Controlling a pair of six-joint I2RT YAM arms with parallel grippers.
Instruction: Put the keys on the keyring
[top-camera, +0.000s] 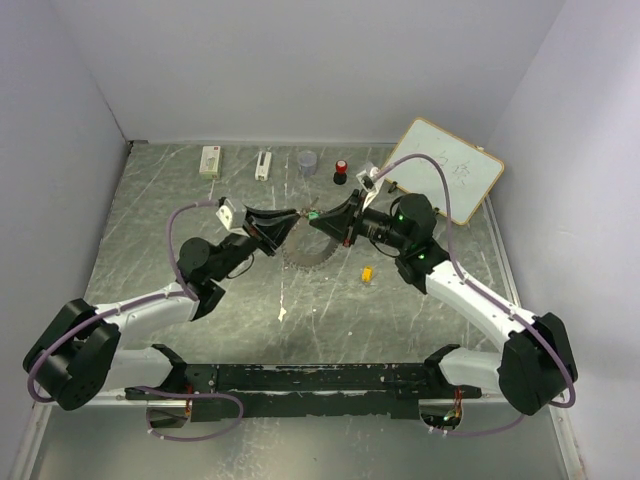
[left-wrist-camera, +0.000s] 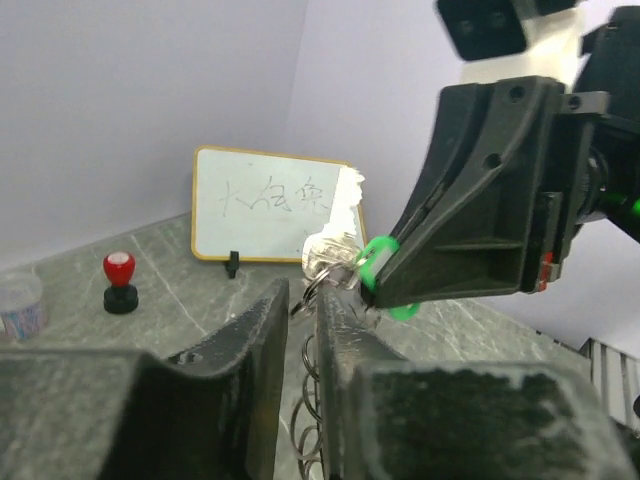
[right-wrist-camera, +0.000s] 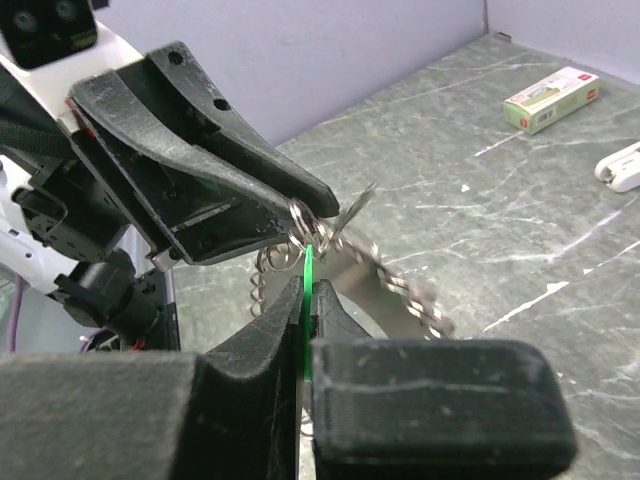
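Observation:
The keyring (top-camera: 303, 252), a toothed metal ring, hangs tilted between both arms over the table's middle. My left gripper (top-camera: 288, 222) has its jaws a narrow gap apart, and the ring's wire (left-wrist-camera: 312, 385) runs through that gap (left-wrist-camera: 302, 292). My right gripper (top-camera: 320, 218) meets it tip to tip and is shut on the green key (right-wrist-camera: 308, 262), whose thin edge pokes out at the ring's coils (right-wrist-camera: 400, 290). From the left wrist view the green key (left-wrist-camera: 375, 258) shows at the right fingers (left-wrist-camera: 470, 200). The yellow-orange key (top-camera: 367, 272) lies on the table right of the ring.
Along the back wall stand a white box (top-camera: 210, 160), a small white item (top-camera: 263, 165), a grey cup (top-camera: 307, 160) and a red-topped black knob (top-camera: 341, 172). A small whiteboard (top-camera: 445, 170) leans at the back right.

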